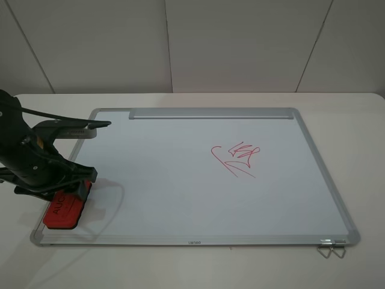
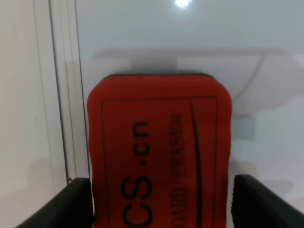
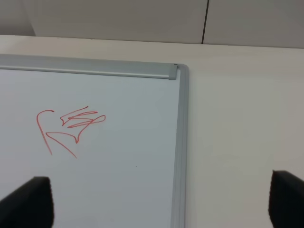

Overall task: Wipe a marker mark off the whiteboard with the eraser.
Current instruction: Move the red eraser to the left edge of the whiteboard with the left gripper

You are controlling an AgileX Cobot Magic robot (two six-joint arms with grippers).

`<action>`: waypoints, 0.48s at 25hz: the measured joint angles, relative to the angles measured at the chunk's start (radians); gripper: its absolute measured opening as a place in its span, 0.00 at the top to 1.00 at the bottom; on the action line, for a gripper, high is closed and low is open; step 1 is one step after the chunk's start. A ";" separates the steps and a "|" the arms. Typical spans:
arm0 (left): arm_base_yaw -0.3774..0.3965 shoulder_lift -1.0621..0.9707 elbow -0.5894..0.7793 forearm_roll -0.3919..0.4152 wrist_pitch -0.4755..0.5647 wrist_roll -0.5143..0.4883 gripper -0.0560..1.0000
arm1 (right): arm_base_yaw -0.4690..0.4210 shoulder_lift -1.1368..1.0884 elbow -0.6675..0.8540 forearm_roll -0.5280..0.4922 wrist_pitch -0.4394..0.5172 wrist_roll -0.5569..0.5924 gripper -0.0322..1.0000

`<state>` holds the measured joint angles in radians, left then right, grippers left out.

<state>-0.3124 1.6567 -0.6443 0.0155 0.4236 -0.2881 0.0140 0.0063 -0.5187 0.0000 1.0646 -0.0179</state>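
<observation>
The red eraser (image 1: 66, 209) with dark lettering lies flat on the whiteboard (image 1: 180, 198) at its near left corner. My left gripper (image 1: 75, 189) is opening around the eraser (image 2: 159, 142), one black finger (image 2: 71, 204) on each long side. The red zigzag marker mark shows in the high view and the right wrist view. My right gripper (image 3: 156, 209) is outside the high view; in the right wrist view its fingers (image 3: 26, 202) stand wide apart, open and empty, above the whiteboard's (image 3: 118, 180) right frame.
The red zigzag mark with a curved hook and diagonal strokes sits right of the board's middle, also seen as scribble (image 3: 69, 128). A silver tray strip (image 1: 210, 113) runs along the far edge. Wire clips (image 1: 331, 248) hang at the near right corner.
</observation>
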 joint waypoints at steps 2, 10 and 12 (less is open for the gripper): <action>0.000 0.000 0.000 0.000 0.000 -0.001 0.36 | 0.000 0.000 0.000 0.000 0.000 0.000 0.17; 0.000 -0.083 0.001 0.001 0.003 0.007 0.36 | 0.000 0.000 0.000 0.000 0.000 0.000 0.17; 0.000 -0.146 0.001 0.001 0.004 0.035 0.31 | 0.000 0.000 0.000 0.000 0.000 0.000 0.17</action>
<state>-0.3124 1.5103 -0.6436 0.0162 0.4280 -0.2527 0.0140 0.0063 -0.5187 0.0000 1.0646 -0.0179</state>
